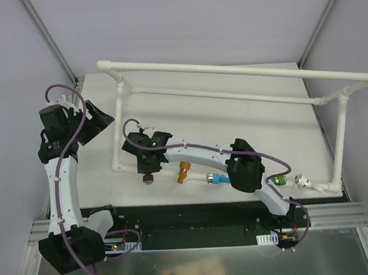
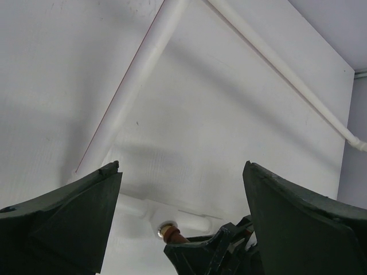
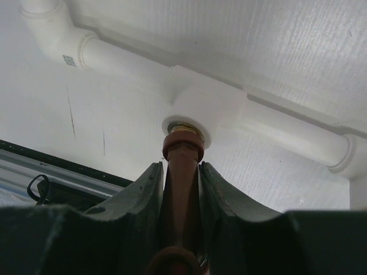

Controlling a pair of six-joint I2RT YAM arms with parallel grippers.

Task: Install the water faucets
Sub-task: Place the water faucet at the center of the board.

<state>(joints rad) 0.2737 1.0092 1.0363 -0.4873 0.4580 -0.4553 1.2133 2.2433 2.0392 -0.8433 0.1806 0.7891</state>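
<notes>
My right gripper (image 3: 180, 167) is shut on the brown faucet (image 3: 182, 146). The faucet's metal end sits in the socket of a white tee fitting (image 3: 206, 109) on the front pipe. From above, this gripper (image 1: 147, 168) is at the left end of the front pipe, with the brown faucet (image 1: 148, 178) under it. Further right along the same pipe are the orange faucet (image 1: 185, 171), the blue faucet (image 1: 218, 179) and the green faucet (image 1: 279, 180). My left gripper (image 1: 95, 124) is open and empty, off to the left of the frame. In its own view the left gripper (image 2: 182, 167) looks down at the brown faucet (image 2: 170, 234).
The white PVC pipe frame (image 1: 230, 70) runs around the white board, with upright legs at left (image 1: 120, 117) and right (image 1: 343, 131). A silver-white fitting (image 1: 306, 182) lies beside the green faucet. A black strip and metal rails line the near edge (image 1: 196, 216).
</notes>
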